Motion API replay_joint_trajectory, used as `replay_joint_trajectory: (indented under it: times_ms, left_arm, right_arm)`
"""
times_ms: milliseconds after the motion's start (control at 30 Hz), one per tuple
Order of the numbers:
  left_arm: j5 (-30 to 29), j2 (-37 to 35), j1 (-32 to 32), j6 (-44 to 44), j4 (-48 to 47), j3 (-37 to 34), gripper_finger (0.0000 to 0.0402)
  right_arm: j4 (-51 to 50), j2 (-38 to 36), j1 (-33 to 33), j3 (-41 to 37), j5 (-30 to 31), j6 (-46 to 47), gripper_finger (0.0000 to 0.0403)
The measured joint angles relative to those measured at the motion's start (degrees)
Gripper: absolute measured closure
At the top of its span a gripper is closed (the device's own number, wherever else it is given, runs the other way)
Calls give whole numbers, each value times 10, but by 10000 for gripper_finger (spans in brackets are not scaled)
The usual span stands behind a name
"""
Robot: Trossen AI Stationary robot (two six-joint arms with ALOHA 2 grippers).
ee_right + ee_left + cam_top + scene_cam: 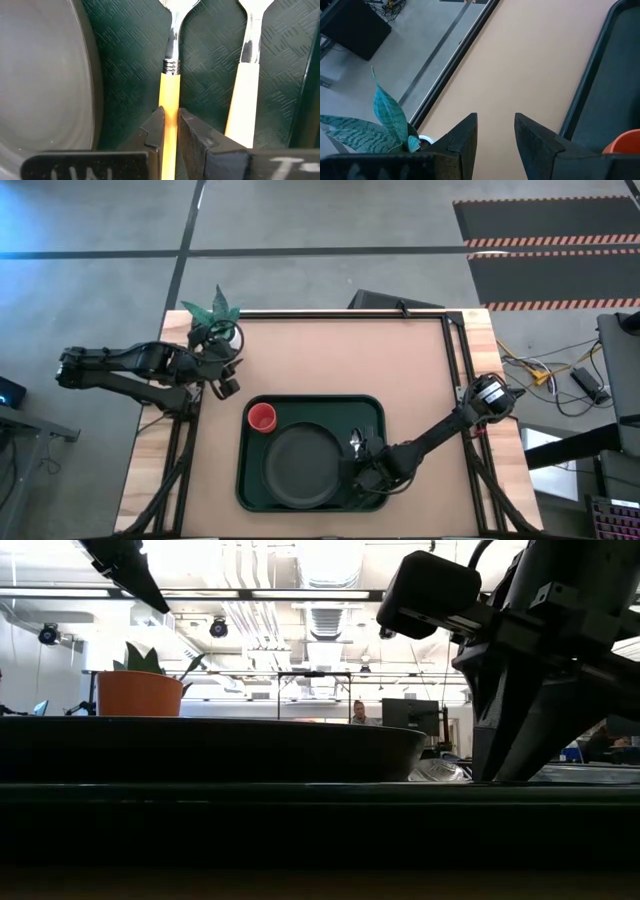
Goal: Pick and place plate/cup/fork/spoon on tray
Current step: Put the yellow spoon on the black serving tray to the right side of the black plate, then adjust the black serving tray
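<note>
The dark green tray [310,400] lies at the table's near middle. On it rest the dark plate [303,465], the red cup [261,417] at its far left corner, and two utensils right of the plate. My right gripper [170,125] is shut on the one nearer the plate [169,85]. The other utensil [245,105] lies beside it on the tray floor. Both heads are cut off in the right wrist view, so I cannot tell fork from spoon. My left gripper [495,135] hangs open beside the plant, holding nothing. My right gripper pinches the utensil's orange handle [169,100] between its two fingers, partway down from the silver neck. The fingers slant steeply down from the table's right and sit on the handle's two long sides. The utensil lies low over the tray floor [130,60], alongside the plate's rim.
A potted plant [213,315] stands at the table's far left corner, just behind my left gripper [228,375]. Bare tabletop [340,350] stretches beyond the tray. A black frame rail [455,370] runs along the table's right side.
</note>
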Motion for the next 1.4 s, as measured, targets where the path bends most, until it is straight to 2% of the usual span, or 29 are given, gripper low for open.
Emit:
replay_joint_trajectory:
  times_ms: [267,433,967,1100,1400]
  left_arm:
    - [0,1,0,0,14,0,289]
    - [0,2,0,0,18,0,289]
    - [0,8,0,0,30,0,289]
    - [0,12,0,0,30,0,289]
    - [9,22,0,0,33,0,289]
  right_arm:
    - [-4,0,0,-1,-1,-10,314]
    - [-4,0,0,-1,-1,-20,296]
    - [-2,-5,0,0,0,-44,292]
    - [-5,-8,0,20,0,-64,291]
    - [-133,-8,0,104,2,-83,291]
